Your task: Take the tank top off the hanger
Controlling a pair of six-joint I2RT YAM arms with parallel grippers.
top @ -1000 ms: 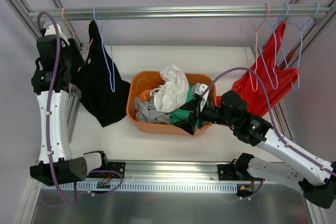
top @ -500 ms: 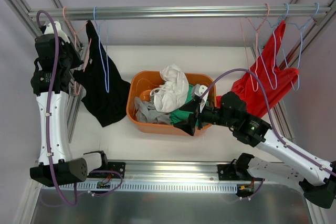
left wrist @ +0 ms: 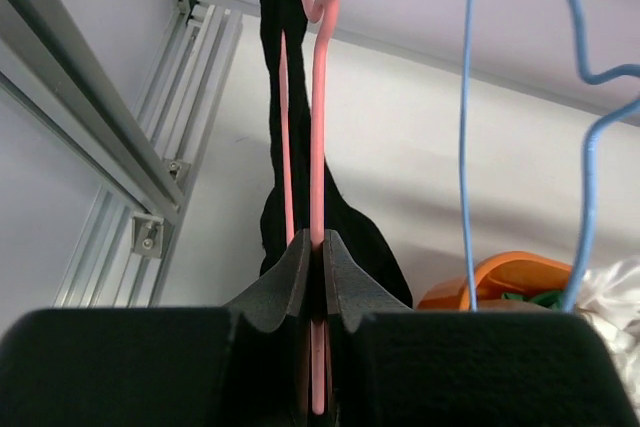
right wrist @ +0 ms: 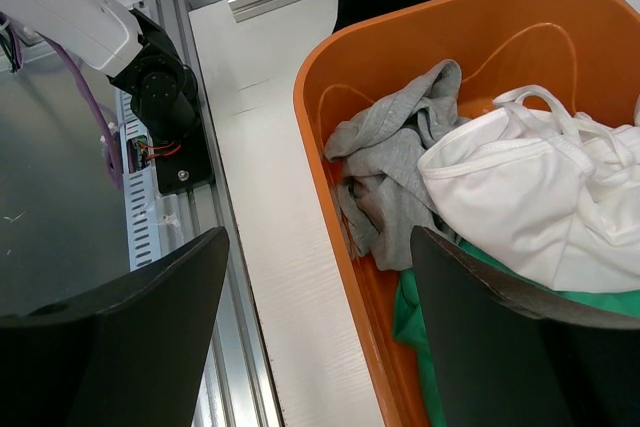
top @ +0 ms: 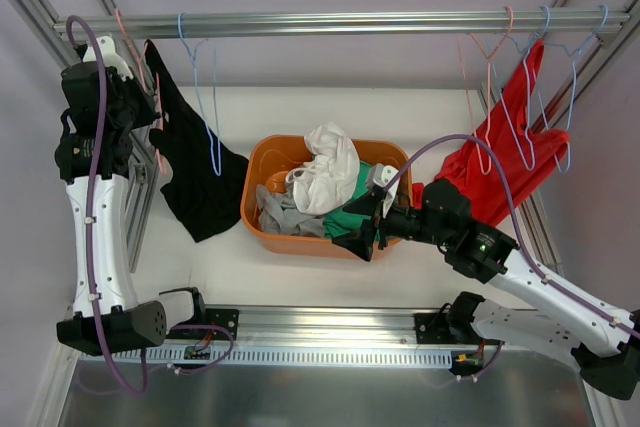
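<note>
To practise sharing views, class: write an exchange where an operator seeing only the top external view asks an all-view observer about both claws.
Operator: Has the left claw gripped anything?
Observer: Yes. The left wrist view shows the left claw shut on the pink hanger.
Operator: And the right claw?
Observer: Its wrist view shows the right claw open and empty, with the orange basket rim showing between its fingers.
</note>
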